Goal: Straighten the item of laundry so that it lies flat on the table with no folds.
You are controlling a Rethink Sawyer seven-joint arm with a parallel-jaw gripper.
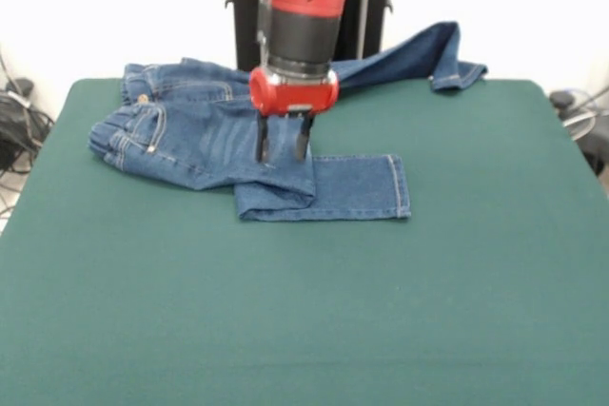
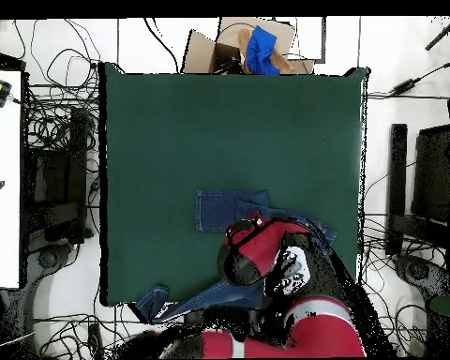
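The claw point(image 1: 284, 143) hangs straight down from the red arm point(image 1: 295, 7) at upper centre of the front view, its two dark fingers point(image 1: 262, 141) spread a little apart, their tips at or just above the denim with nothing pinched between them; whether they touch the cloth cannot be told. Directly beneath lie the jeans point(image 1: 205, 145), crumpled and partly folded on the table point(image 1: 304, 311), in the upper middle of that frame. The waistband and pockets are bunched at upper left, where orange stitching shows. One leg runs rightward from under the claw, its long axis roughly level across the frame, folded back on itself near the claw so a doubled edge sits below the fingers, and ending in a hemmed cuff point(image 1: 400, 187) right of centre. The other leg stretches behind the arm toward the upper right, its hem point(image 1: 457, 71) draped at the table's far edge. In the overhead view the arm point(image 2: 266, 253) covers most of the garment; the flat leg point(image 2: 231, 210) points left of it at centre frame, while the second leg point(image 2: 205, 298) trails to the lower left, over the table's point(image 2: 229, 122) bottom edge.
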